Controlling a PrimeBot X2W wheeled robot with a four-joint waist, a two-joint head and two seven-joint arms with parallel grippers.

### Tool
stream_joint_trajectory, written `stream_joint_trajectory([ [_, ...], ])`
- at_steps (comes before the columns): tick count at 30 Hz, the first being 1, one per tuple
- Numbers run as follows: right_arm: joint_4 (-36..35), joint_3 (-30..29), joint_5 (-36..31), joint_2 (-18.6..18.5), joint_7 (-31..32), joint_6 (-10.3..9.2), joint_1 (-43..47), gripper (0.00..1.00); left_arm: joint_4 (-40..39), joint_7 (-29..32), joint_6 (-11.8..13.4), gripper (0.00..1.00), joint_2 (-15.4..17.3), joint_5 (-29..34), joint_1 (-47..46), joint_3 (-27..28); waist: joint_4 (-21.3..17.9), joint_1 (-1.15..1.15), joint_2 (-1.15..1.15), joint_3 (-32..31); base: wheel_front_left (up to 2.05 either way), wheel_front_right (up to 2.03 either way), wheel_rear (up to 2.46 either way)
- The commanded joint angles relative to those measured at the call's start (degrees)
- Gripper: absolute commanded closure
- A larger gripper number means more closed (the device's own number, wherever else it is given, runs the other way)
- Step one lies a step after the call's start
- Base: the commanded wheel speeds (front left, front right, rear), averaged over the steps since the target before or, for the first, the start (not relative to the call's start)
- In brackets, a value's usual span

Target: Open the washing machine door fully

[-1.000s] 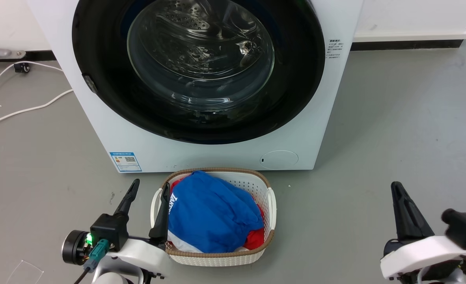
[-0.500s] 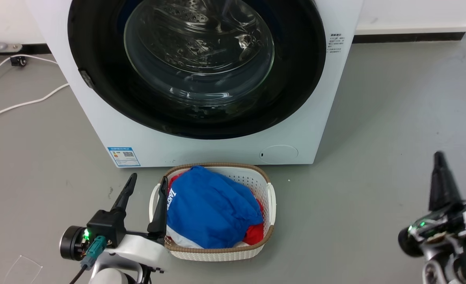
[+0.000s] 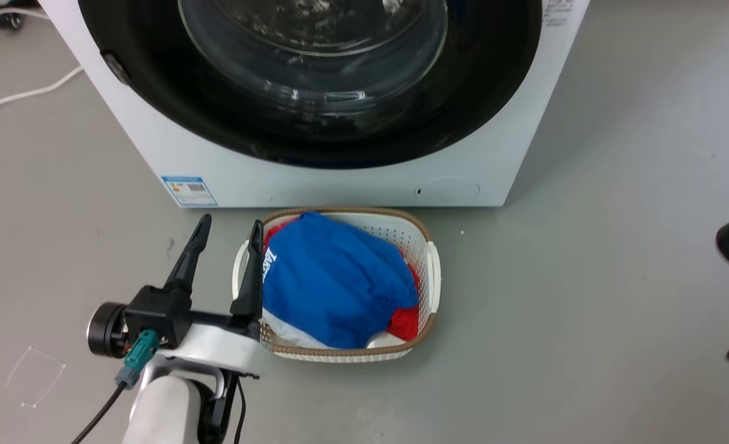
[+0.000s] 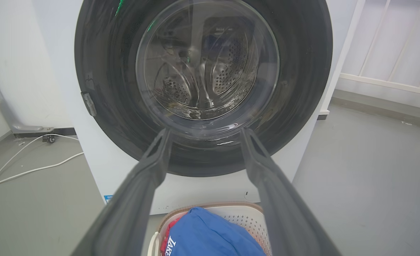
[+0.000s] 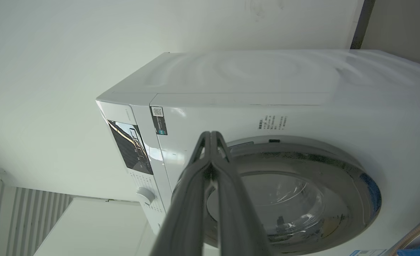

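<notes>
Glossy black door (image 3: 463,86) is looking stiff, slippery, best hooked at its rim; left hand (image 3: 230,223) gaping, right hand (image 5: 210,134) clenched empty.

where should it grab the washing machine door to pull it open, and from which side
Probably the dark recess in the rim of the washing machine door, on its right edge, approached from the robot's right with the right gripper, fingertips hooked behind the rim. The glossy face and domed glass are smooth, offering no hold; the grey tab opposite looks like a hinge.
</notes>
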Motion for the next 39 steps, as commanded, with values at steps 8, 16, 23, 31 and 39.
stream_joint_trajectory([
  [8, 14.34, 14.95, 0.90, -9.66, 8.54, 0.02, -19.38, 1.00, -2.02, -0.13, -0.27, 0.00, -0.42, -0.35, -4.20, -0.83, 2.43, 0.00, 0.00, 6.97, 0.00, 0.00, 0.00],
  [16, 25.86, 29.33, -2.60, -8.83, 14.07, 0.02, -39.72, 1.00, -3.55, -0.13, -0.40, 0.00, -0.58, -1.04, -7.42, -1.21, 3.84, 0.00, 0.00, 12.38, 0.00, 0.00, 0.00],
  [23, 34.48, 37.04, -5.98, -5.38, 17.58, 0.02, -52.01, 1.00, -4.35, -0.13, -0.45, 0.00, -0.87, -1.58, -9.47, -2.15, 5.38, 0.00, 0.00, 15.66, 0.00, 0.00, 0.00],
  [31, 39.93, 40.79, -8.11, -2.64, 19.84, 0.02, -59.04, 1.00, -4.54, -0.13, -0.46, 0.00, -1.11, -2.06, -10.71, -2.49, 6.64, 0.00, 0.00, 17.86, 0.00, 0.00, 0.00],
  [39, 40.88, 42.28, -7.64, -0.85, 24.91, 0.06, -58.57, 1.00, -3.97, -0.13, -0.41, 0.00, -1.18, -1.81, -10.86, -2.61, 6.64, 0.00, 0.00, 17.79, 0.00, 0.00, 0.00],
])
